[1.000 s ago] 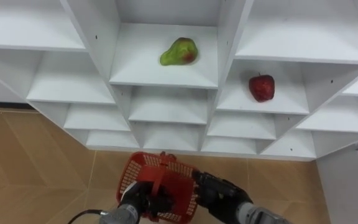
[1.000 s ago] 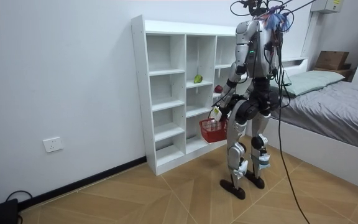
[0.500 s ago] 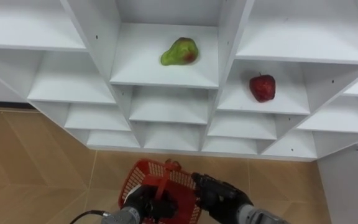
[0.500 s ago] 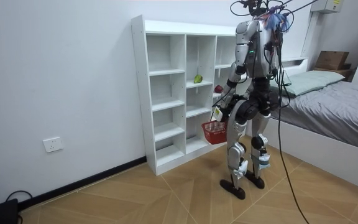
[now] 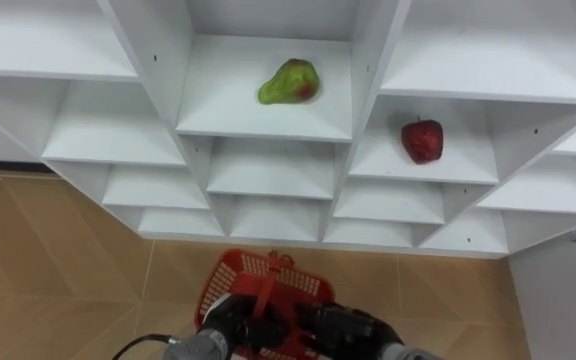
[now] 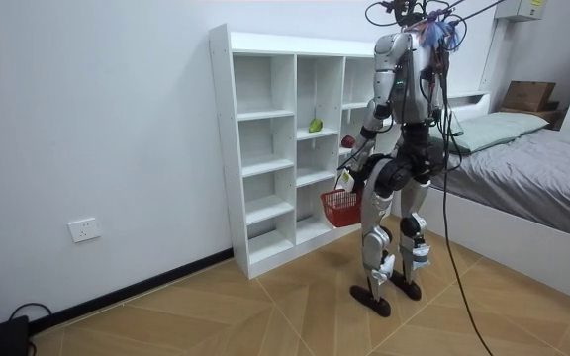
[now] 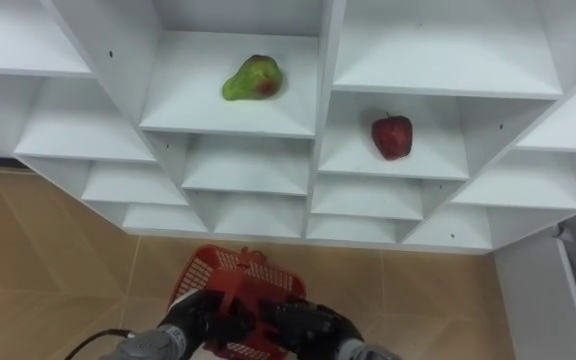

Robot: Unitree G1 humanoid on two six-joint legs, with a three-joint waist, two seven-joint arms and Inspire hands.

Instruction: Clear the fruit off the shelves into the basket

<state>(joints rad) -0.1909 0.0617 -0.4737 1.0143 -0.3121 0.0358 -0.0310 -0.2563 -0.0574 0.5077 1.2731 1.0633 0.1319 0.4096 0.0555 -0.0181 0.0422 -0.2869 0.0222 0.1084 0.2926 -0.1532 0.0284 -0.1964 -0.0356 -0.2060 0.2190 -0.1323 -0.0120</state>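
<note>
Facing the white open shelf unit (image 5: 268,165), the robot's left hand (image 5: 226,322) curls round the handle of the red plastic basket (image 5: 243,272), held low; the right hand (image 5: 353,330) sits close beside it, grip unreadable.

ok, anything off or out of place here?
Nothing stands out. The pear lies on its shelf; the apple sits to its right, a little lower. Both look intact. The left hand holds the red basket, with the right hand beside it. Nothing has spilled.
</note>
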